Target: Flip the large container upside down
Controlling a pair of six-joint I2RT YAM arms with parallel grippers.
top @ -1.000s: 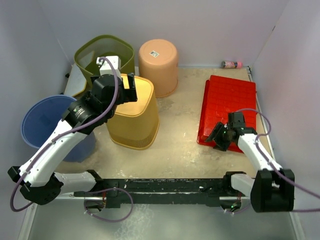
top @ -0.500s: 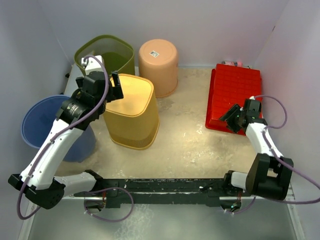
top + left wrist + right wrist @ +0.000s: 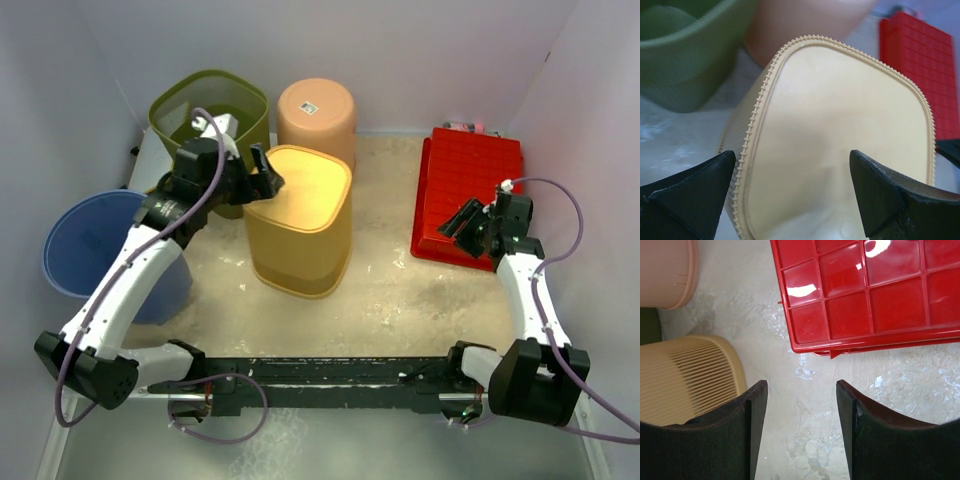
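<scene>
The yellow container [image 3: 300, 225] stands mouth-down in the middle of the counter [image 3: 380, 290] with its flat base facing up, so the flip looks essentially done. The left gripper [image 3: 265, 172] is spread at the base's far-left edge, gripping nothing and pushing the container to the right. The right gripper [image 3: 466, 226], also spread and empty, hangs beside the red crate [image 3: 475, 170], out of the way.

Here's the mustard-yellow square plastic container [image 3: 300, 215], fine vertical ribs down its sides, a toothed edge round its plain base; peach round plastic bucket [image 3: 317, 120], small white label on top; olive-green ribbed plastic bin [image 3: 213, 100]; blue round plastic tub [image 3: 80, 245]; glossy red plastic crate [image 3: 470, 185], all square grid; and a pale beige table [image 3: 390, 290], mottled and blotchy
</scene>
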